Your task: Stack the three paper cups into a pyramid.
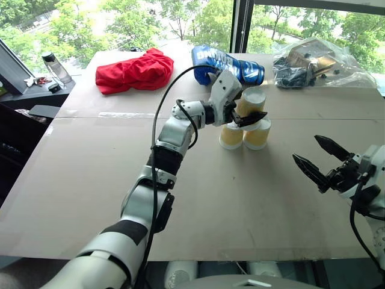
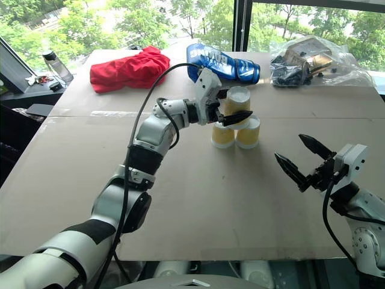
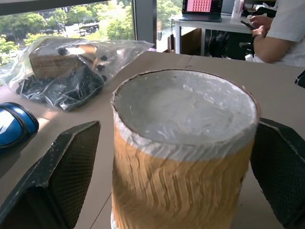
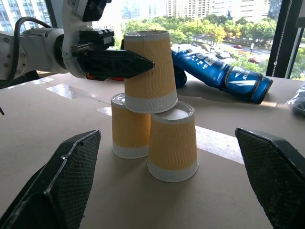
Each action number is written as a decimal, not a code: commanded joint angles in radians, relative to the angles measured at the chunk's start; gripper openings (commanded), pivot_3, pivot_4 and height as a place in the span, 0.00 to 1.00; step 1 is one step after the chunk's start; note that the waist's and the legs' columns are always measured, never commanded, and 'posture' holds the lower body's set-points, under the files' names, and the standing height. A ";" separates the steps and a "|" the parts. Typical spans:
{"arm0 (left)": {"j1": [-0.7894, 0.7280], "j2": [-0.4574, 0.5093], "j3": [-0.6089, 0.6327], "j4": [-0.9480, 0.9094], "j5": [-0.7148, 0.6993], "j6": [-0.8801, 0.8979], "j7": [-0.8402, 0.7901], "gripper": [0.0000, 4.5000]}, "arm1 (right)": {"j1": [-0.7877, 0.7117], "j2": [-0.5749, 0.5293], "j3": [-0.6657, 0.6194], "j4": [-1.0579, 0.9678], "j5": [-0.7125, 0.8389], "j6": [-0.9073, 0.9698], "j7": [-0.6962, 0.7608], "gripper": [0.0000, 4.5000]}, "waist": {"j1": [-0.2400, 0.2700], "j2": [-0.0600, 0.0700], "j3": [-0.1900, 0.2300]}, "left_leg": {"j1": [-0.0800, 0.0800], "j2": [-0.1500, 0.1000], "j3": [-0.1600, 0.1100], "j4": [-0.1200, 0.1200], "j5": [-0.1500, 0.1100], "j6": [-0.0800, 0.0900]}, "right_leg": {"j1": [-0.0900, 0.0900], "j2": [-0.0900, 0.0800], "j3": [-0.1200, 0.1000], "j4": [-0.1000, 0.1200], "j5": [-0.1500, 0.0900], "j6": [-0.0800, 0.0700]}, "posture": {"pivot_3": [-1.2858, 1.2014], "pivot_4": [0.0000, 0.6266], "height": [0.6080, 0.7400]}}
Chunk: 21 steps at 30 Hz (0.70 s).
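So the big tan desk (image 1: 198,211) takes up most of the scene. At its far edge there's a crumpled red cloth (image 1: 134,71), a clear plastic bag of dark parts (image 1: 319,65) at the far right corner, and a blue boxing glove (image 1: 227,65) lying on its side between them. In the middle of the desk sit the three paper cups, all upside down. The two bottom cups (image 4: 131,126) (image 4: 172,143) stand touching side by side, and the top cup (image 4: 150,71) rests on both of their bases, so the pyramid shape is there. The left claw (image 1: 245,108) reaches in level around the top cup. From the wrist view its fingers (image 3: 57,176) look spread with a gap on each side of the cup, though I can't be totally sure nothing touches lower down. The right claw (image 2: 304,159) hangs over the desk to the right, well apart from the cups, wide open and holding nothing.
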 commanded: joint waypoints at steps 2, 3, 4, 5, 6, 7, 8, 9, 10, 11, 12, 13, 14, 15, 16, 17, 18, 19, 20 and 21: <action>-0.002 -0.012 0.042 -0.090 -0.047 -0.019 0.013 0.99 | -0.003 -0.011 -0.014 -0.029 0.013 -0.007 0.004 1.00 | 0.000 0.000 0.000 | 0.000 0.000 0.000 0.000 0.000 0.000 | 0.000 0.000 0.000 0.000 0.000 0.000 | 0.52 0.24 1.00; -0.001 -0.013 0.044 -0.101 -0.049 -0.022 0.013 0.99 | -0.002 -0.011 -0.015 -0.029 0.014 -0.006 0.005 1.00 | 0.000 0.000 0.000 | 0.000 0.000 0.000 0.000 0.000 0.000 | 0.000 0.000 0.000 0.000 0.000 0.000 | 0.52 0.24 1.00; 0.002 -0.013 0.045 -0.113 -0.050 -0.019 0.017 0.99 | 0.000 -0.012 -0.016 -0.030 0.014 -0.007 0.006 1.00 | 0.000 0.000 0.000 | 0.000 0.000 0.000 0.000 0.000 0.000 | 0.000 0.000 0.000 0.000 0.000 0.000 | 0.52 0.24 1.00; 0.003 -0.013 0.047 -0.122 -0.051 -0.019 0.023 0.99 | 0.002 -0.012 -0.017 -0.030 0.015 -0.007 0.008 1.00 | 0.000 0.000 0.000 | 0.000 0.000 0.000 0.000 0.000 0.000 | 0.000 0.000 0.000 0.000 0.000 0.000 | 0.52 0.24 1.00; 0.004 -0.011 0.051 -0.139 -0.059 -0.013 0.022 0.99 | 0.003 -0.012 -0.017 -0.030 0.017 -0.008 0.010 1.00 | 0.000 0.000 0.000 | 0.000 0.000 0.000 0.000 0.000 0.000 | 0.000 0.000 0.000 0.000 0.000 0.000 | 0.52 0.24 1.00; 0.006 -0.009 0.054 -0.151 -0.064 -0.009 0.022 0.99 | 0.003 -0.012 -0.018 -0.029 0.018 -0.009 0.013 1.00 | 0.000 0.000 0.000 | 0.000 0.000 0.000 0.000 0.000 0.000 | 0.000 0.000 0.000 0.000 0.000 0.000 | 0.52 0.24 1.00; 0.009 -0.006 0.057 -0.169 -0.072 -0.003 0.019 0.99 | 0.003 -0.012 -0.018 -0.028 0.019 -0.009 0.015 1.00 | 0.000 0.000 0.000 | 0.000 0.000 0.000 0.000 0.000 0.000 | 0.000 0.000 0.000 0.000 0.000 0.000 | 0.52 0.24 1.00; 0.014 -0.004 0.062 -0.187 -0.084 0.006 0.014 0.99 | 0.002 -0.013 -0.017 -0.026 0.020 -0.009 0.018 1.00 | 0.000 0.000 0.000 | 0.000 0.000 0.000 0.000 0.000 0.000 | 0.000 0.000 0.000 0.000 0.000 0.000 | 0.52 0.24 1.00; 0.021 0.003 0.071 -0.216 -0.104 0.021 0.003 0.99 | 0.000 -0.012 -0.017 -0.024 0.024 -0.011 0.024 1.00 | 0.000 0.000 0.000 | 0.000 0.000 0.000 0.000 0.000 0.000 | 0.000 0.000 0.000 0.000 0.000 0.000 | 0.52 0.24 1.00; 0.026 0.013 0.080 -0.245 -0.120 0.024 -0.005 0.99 | -0.003 -0.013 -0.017 -0.020 0.029 -0.014 0.034 1.00 | -0.001 0.000 0.000 | 0.000 0.000 0.000 0.000 0.000 0.000 | 0.000 0.000 0.000 0.000 0.000 0.000 | 0.52 0.24 1.00; 0.028 0.020 0.094 -0.276 -0.140 0.032 -0.005 0.99 | -0.005 -0.014 -0.018 -0.017 0.032 -0.015 0.043 1.00 | -0.002 0.000 0.000 | 0.000 0.000 0.000 0.000 0.000 0.000 | 0.000 0.000 0.000 0.000 0.000 0.000 | 0.52 0.24 1.00; 0.027 0.028 0.120 -0.318 -0.175 0.049 0.002 0.99 | -0.007 -0.016 -0.017 -0.012 0.036 -0.017 0.056 1.00 | -0.002 0.000 0.000 | 0.000 0.000 0.000 0.000 0.000 0.000 | 0.000 0.000 0.000 0.000 0.000 0.000 | 0.52 0.24 1.00; 0.026 0.035 0.141 -0.356 -0.204 0.061 0.008 0.99 | -0.008 -0.018 -0.017 -0.006 0.039 -0.020 0.069 1.00 | -0.002 0.000 0.000 | 0.000 0.001 0.000 0.000 0.000 0.000 | 0.000 0.000 0.000 0.001 0.000 0.000 | 0.52 0.24 1.00; 0.034 0.050 0.162 -0.405 -0.237 0.090 0.012 0.99 | -0.006 -0.021 -0.016 0.000 0.039 -0.019 0.079 1.00 | -0.003 0.000 0.000 | 0.000 0.001 0.000 0.000 0.000 0.000 | 0.000 0.000 0.000 0.001 0.000 0.000 | 0.52 0.24 1.00; 0.047 0.069 0.177 -0.449 -0.260 0.122 0.016 0.99 | -0.005 -0.023 -0.015 0.007 0.039 -0.018 0.089 1.00 | -0.003 0.000 0.000 | 0.000 0.001 0.000 0.000 0.000 0.000 | 0.000 0.000 0.000 0.001 0.000 0.000 | 0.52 0.24 1.00; 0.079 0.104 0.184 -0.501 -0.273 0.161 0.014 0.99 | -0.001 -0.025 -0.013 0.018 0.035 -0.021 0.100 1.00 | -0.005 0.001 0.000 | 0.000 0.001 0.000 0.000 0.000 0.000 | 0.000 0.000 0.000 0.001 0.000 0.000 | 0.52 0.24 1.00; 0.118 0.142 0.184 -0.550 -0.280 0.198 0.011 0.99 | 0.003 -0.027 -0.011 0.032 0.027 -0.025 0.112 1.00 | -0.007 0.001 -0.001 | 0.001 0.001 0.000 0.000 0.000 0.000 | 0.000 0.000 0.001 0.001 0.000 0.000 | 0.52 0.24 1.00; 0.179 0.190 0.184 -0.603 -0.284 0.236 0.006 0.99 | 0.010 -0.030 -0.003 0.052 0.013 -0.034 0.130 1.00 | -0.010 0.003 -0.002 | 0.001 0.001 0.001 0.000 0.000 0.000 | 0.000 0.000 0.001 0.001 0.000 0.000 | 0.52 0.24 1.00; 0.240 0.228 0.189 -0.651 -0.294 0.269 0.009 0.99 | 0.020 -0.033 0.004 0.072 0.000 -0.046 0.153 1.00 | -0.013 0.003 -0.002 | 0.003 0.001 0.001 -0.001 0.000 0.000 | 0.002 0.000 0.001 0.000 0.000 0.000 | 0.52 0.24 1.00; 0.307 0.263 0.198 -0.692 -0.297 0.304 0.029 0.99 | 0.029 -0.032 0.011 0.095 -0.014 -0.063 0.175 1.00 | -0.015 0.004 -0.002 | 0.004 0.001 0.001 -0.001 0.000 0.000 | 0.003 0.000 0.002 0.000 0.000 0.000 | 0.52 0.24 1.00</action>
